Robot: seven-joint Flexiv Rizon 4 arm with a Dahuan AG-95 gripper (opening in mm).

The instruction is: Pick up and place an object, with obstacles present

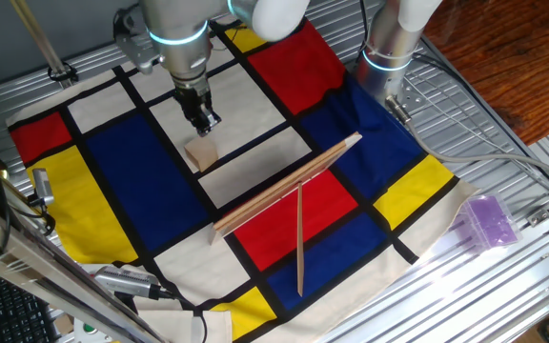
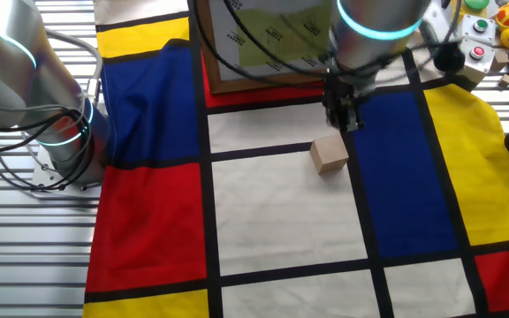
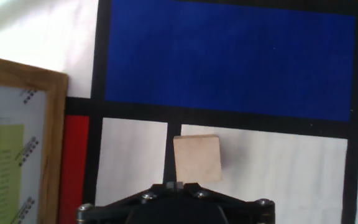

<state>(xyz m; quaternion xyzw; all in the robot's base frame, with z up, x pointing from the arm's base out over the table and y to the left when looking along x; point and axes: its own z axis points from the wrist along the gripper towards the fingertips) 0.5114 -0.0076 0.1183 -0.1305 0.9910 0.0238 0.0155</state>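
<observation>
- The colour-block cloth is spread over the table, and it is taken as the landmark: everything of the task lies on it.
- The picture frame is seen standing on its long edge across the cloth's middle, running from the white panel toward the blue one; it is probably stiff but easily toppled if brushed.
- The narrow stick is the frame's support leg, slanting down over the red and blue panels on the near side of the frame, 1 end joined to it; it is judged light and easily nudged.
- The gripper hangs just above and slightly behind the block; its jaws are closed. Nothing is seen held.
- The wooden block rests on a white panel of the cloth, beside a black stripe, well apart from the picture frame and its leg.
- The block is judged light, rigid, not fragile, with dry matte faces that should not slip; hold is best taken across 2 opposite side faces, at mid-height.
- No clear long axis is shown: its top looks nearly square, turned slightly against the cloth's stripes.
</observation>
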